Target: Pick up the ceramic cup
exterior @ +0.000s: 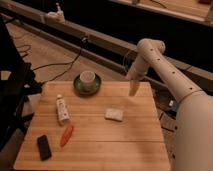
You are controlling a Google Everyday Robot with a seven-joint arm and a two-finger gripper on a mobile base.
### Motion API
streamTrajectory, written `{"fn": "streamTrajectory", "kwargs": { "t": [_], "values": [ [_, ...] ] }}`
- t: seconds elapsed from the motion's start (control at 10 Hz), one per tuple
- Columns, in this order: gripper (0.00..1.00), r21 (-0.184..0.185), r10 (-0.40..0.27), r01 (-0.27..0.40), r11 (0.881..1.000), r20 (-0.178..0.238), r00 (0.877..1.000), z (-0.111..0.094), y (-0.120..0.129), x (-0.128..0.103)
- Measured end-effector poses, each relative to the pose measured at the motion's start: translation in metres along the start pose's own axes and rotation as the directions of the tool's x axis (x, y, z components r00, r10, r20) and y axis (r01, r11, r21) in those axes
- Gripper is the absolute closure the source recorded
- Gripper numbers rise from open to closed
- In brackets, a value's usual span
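The claw (133, 91) is hanging right of a cream-white ceramic cup (88, 78) sitting in a dark green round saucer (77, 88). I cannot tell its spread.

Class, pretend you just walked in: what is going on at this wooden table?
A one-armed robot is there to pick up the ceramic cup, which sits on a dark green saucer near the far edge of the table. Its hand hangs near the far right corner, apart from the cup. A white tube, an orange carrot-like piece, a black block and a small white pad lie nearer the front.
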Motion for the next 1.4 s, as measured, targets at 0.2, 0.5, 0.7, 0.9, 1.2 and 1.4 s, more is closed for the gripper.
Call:
{"fn": "streamTrajectory", "kwargs": {
  "t": [0.2,0.5,0.7,0.9,1.2,1.4],
  "values": [
    [0.20,0.000,0.000,0.000,1.000,0.000,1.000,0.000,0.000,0.000],
    [0.20,0.000,0.000,0.000,1.000,0.000,1.000,0.000,0.000,0.000],
    [0.20,0.006,0.000,0.000,1.000,0.002,1.000,-0.001,-0.002,-0.001],
    [0.20,0.054,-0.066,0.063,0.997,0.046,0.997,-0.005,-0.017,-0.033],
    [0.20,0.137,-0.191,0.173,0.975,0.133,0.972,-0.003,-0.036,-0.107],
    [0.20,0.200,-0.251,0.206,0.958,0.236,0.939,-0.007,-0.041,-0.166]
  ]
}}
